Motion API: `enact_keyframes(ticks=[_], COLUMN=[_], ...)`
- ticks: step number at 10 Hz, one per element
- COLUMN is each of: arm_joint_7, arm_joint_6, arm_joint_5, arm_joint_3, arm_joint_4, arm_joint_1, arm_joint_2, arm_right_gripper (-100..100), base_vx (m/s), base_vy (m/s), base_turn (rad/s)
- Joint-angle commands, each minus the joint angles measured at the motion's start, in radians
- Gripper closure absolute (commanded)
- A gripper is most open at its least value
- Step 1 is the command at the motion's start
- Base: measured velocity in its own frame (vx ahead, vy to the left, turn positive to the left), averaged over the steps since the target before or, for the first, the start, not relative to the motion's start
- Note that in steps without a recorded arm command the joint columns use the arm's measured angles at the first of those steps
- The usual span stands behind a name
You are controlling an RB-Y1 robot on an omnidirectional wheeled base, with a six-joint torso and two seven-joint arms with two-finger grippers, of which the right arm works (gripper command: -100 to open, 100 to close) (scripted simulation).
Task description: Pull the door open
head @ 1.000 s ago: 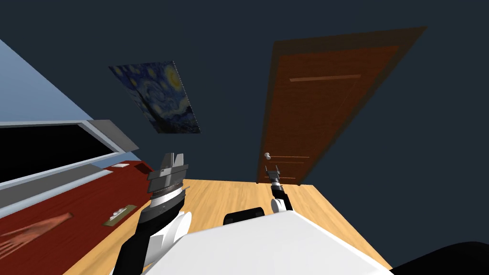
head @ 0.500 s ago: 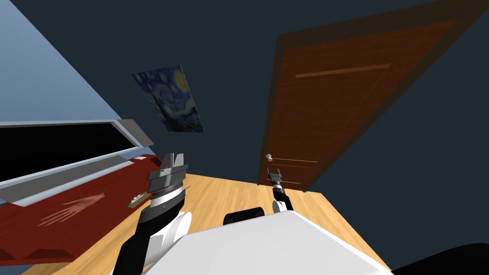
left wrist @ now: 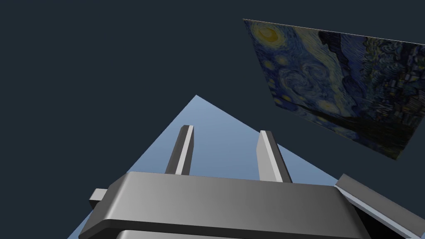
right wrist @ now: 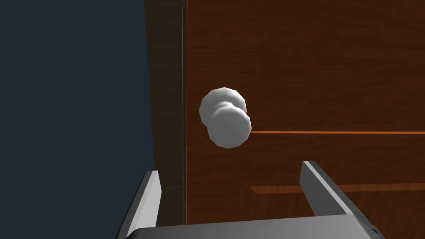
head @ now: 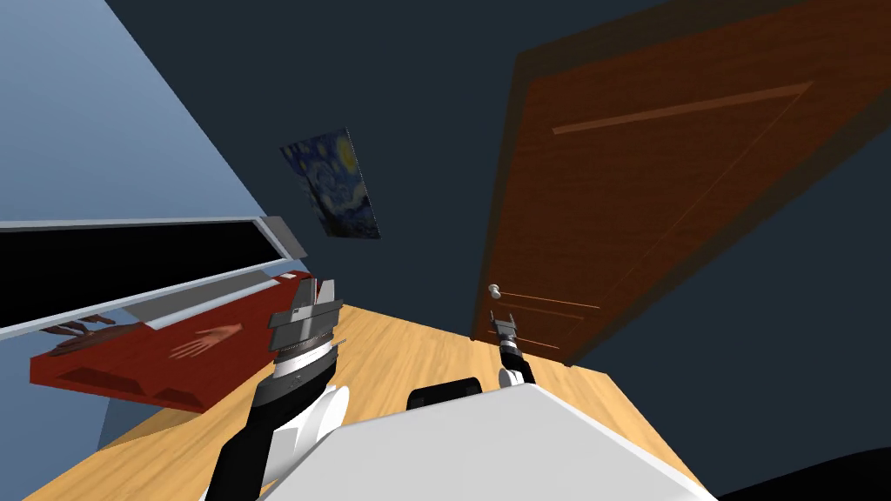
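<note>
In the head view the door (head: 661, 200) takes the upper right of the frame, with its knob (head: 494, 290) at its lower left edge, near the centre. My right gripper (head: 499, 317) sits just below the knob, apart from it. Left of the door a picture (head: 342, 185) hangs above my left gripper (head: 316, 289), and a flat slab (head: 148, 357) lies at the lower left beside the floor (head: 418, 357).

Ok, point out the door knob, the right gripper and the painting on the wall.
door knob (right wrist: 229, 126), right wrist view, on its round front face.
right gripper (right wrist: 230, 167), right wrist view, midway between its open fingertips.
painting (left wrist: 340, 87), left wrist view, middle of the swirled blue canvas.
</note>
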Motion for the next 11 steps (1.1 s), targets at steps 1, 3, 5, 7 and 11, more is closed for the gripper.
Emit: enact_keyframes(ticks=[1,3,5,7,11], arm_joint_7=[-0.036,-0.066,-0.097,-0.101,-0.198], arm_joint_6=[-0.015,-0.026,-0.037,-0.038,-0.059], arm_joint_5=[-0.024,-0.049,-0.074,-0.077,-0.086], arm_joint_3=[0.005,0.009,0.013,0.013,0.002], arm_joint_4=[0.038,0.074,0.11,0.119,0.174], arm_joint_1=[-0.006,-0.015,-0.024,-0.027,-0.02], arm_joint_2=[-0.007,-0.012,-0.018,-0.02,-0.089], arm_right_gripper=[-100,-100,-100,-100,-100], base_vx=[-0.015,-0.013,-0.019,-0.015,0.177], base_vy=[-0.096,-0.086,-0.073,-0.053,-0.006], base_turn=[0.216,0.173,0.153,0.136,0.066])
